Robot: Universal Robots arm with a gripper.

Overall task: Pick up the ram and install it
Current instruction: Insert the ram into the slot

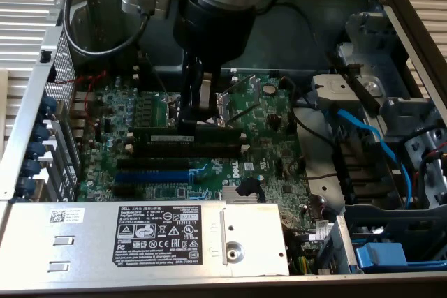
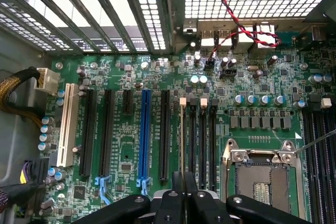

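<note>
The claw comes down from the top middle of the exterior view into an open computer case. It is pressed together on the upper edge of the ram, pinching the stick near its middle. The ram stands on edge, running left to right across the centre of the green motherboard, in line with the uppermost of the long black slots; whether it is fully seated cannot be told. Just behind it sits the CPU socket, and lower in the frame lies the blue slot. A silver power supply with a label fills the lower left of the exterior view.

In the wrist view the claw grips the ram seen edge-on as a thin line, beside the black slots, the blue slot and the CPU socket
</note>
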